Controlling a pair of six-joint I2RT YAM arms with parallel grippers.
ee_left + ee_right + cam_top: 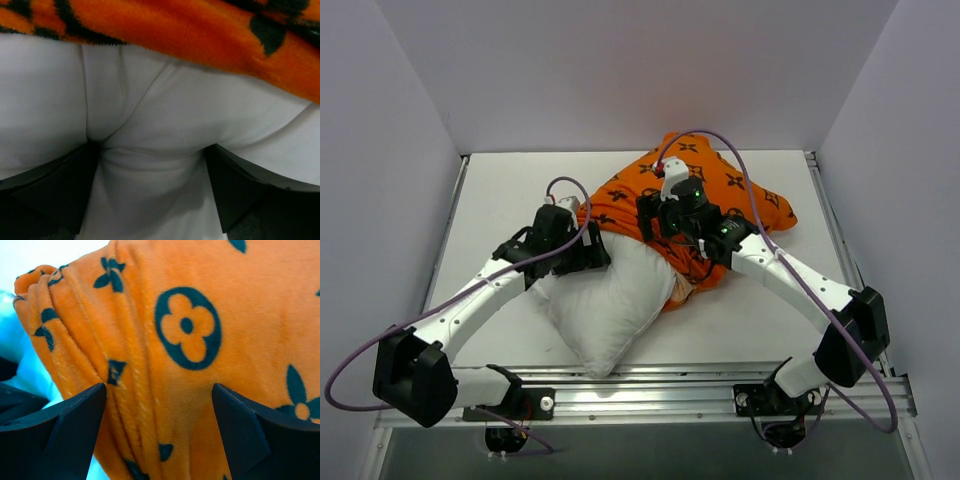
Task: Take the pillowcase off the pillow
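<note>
The white pillow [610, 310] lies on the table with its near half pulled out of the orange pillowcase [730, 185], which still covers its far end. My left gripper [594, 250] sits at the pillow's upper left edge, by the case's opening. In the left wrist view the open gripper [151, 155] straddles a thick fold of the white pillow [150, 115], with the orange case's edge [175, 25] just above. My right gripper [656, 226] is on the case's bunched open edge. In the right wrist view it [159, 395] is open over gathered folds of the pillowcase [190, 330].
White walls enclose the table [500, 190] on the left, back and right. A metal rail [650, 385] runs along the near edge between the arm bases. Purple cables loop over both arms.
</note>
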